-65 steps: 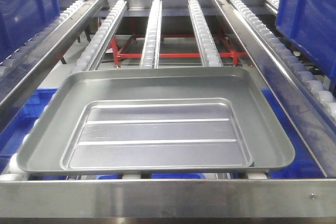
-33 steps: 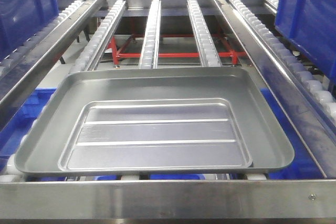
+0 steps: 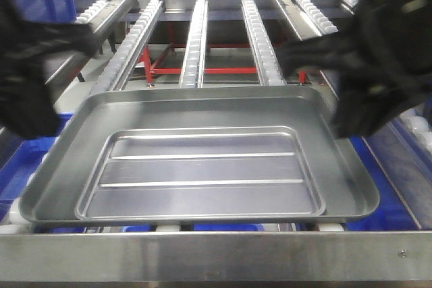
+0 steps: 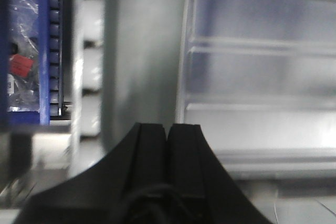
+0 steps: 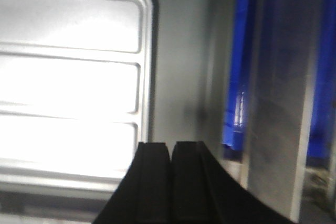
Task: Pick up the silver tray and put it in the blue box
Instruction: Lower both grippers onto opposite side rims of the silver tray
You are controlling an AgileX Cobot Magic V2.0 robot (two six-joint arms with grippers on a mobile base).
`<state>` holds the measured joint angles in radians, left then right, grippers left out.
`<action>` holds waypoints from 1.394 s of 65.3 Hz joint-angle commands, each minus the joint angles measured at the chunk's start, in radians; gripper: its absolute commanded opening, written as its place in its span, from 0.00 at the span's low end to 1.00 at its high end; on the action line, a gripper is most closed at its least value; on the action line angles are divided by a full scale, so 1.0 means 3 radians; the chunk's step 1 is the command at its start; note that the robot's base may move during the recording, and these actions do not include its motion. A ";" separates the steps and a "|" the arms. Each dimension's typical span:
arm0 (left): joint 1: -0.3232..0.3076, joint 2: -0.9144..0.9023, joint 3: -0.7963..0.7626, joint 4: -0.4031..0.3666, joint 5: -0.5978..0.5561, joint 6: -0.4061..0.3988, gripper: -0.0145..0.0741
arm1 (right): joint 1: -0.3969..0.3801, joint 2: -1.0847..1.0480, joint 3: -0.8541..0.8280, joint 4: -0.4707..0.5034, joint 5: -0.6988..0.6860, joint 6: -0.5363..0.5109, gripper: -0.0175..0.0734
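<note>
The silver tray lies flat on the roller tracks, its recessed centre crossed by two ridges. Blue plastic of the blue box shows beneath it at both sides. My left arm is a dark blur over the tray's left edge. The right arm blurs over the tray's far right corner. In the left wrist view the left gripper is shut and empty, above the tray near its left rim. The right gripper is likewise shut and empty over the tray, beside a strip of blue.
Roller tracks run away behind the tray over a red frame. A steel bar crosses the front. Sloping roller rails flank both sides. A blue bin holding a plastic bag sits left of the left gripper.
Both arms have swept into the front view from the left and right sides, where none showed before. The tray has stayed in place over the last half second.
</note>
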<state>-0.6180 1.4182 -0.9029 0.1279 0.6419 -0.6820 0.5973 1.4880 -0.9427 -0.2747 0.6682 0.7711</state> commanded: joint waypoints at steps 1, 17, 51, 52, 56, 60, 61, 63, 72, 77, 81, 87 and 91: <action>-0.0021 0.0106 -0.0255 0.0033 -0.0123 -0.0036 0.06 | -0.0016 0.0089 -0.0243 0.0019 -0.0145 -0.0016 0.26; -0.0021 0.0362 -0.0313 -0.0018 -0.0185 -0.0021 0.06 | -0.0052 0.0306 -0.0419 0.0338 -0.0197 -0.0399 0.26; -0.0184 0.0384 -0.0328 0.0047 -0.0222 -0.0021 0.06 | -0.0192 0.0411 -0.0419 0.0413 -0.0118 -0.0546 0.26; -0.0184 0.0384 -0.0328 0.0047 -0.0222 -0.0021 0.06 | -0.0182 0.0410 -0.0419 0.0420 -0.0118 -0.0546 0.26; -0.0178 0.0384 -0.0328 0.0056 -0.0229 -0.0030 0.09 | -0.0154 0.0413 -0.0419 0.0448 -0.0126 -0.0546 0.26; -0.0155 0.0384 -0.0328 0.0078 -0.0229 -0.0105 0.14 | -0.0146 0.0427 -0.0419 0.0448 -0.0129 -0.0546 0.26; -0.0154 0.0384 -0.0328 0.0078 -0.0229 -0.0127 0.15 | -0.0146 0.0427 -0.0419 0.0452 -0.0133 -0.0546 0.26; -0.0145 0.0384 -0.0328 0.0078 -0.0229 -0.0134 0.18 | -0.0150 0.0434 -0.0419 0.0452 -0.0136 -0.0546 0.26; -0.0088 0.0448 -0.0328 0.0158 -0.0235 -0.0134 0.31 | -0.0150 0.0461 -0.0419 0.0452 -0.0166 -0.0546 0.41; -0.0084 0.0540 -0.0328 0.0157 -0.0229 -0.0134 0.32 | -0.0150 0.0487 -0.0419 0.0452 -0.0169 -0.0546 0.56; -0.0084 0.0579 -0.0328 0.0150 -0.0213 -0.0134 0.32 | -0.0150 0.0495 -0.0419 0.0452 -0.0169 -0.0546 0.64; -0.0084 0.0602 -0.0328 0.0119 -0.0250 -0.0134 0.32 | -0.0168 0.0499 -0.0419 0.0448 -0.0186 -0.0546 0.65; -0.0084 0.0630 -0.0328 0.0119 -0.0323 -0.0134 0.32 | -0.0182 0.0520 -0.0419 0.0448 -0.0204 -0.0546 0.64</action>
<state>-0.6421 1.6374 -0.9707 0.1624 0.5908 -0.7105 0.5527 1.6801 -1.0365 -0.1304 0.6451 0.6204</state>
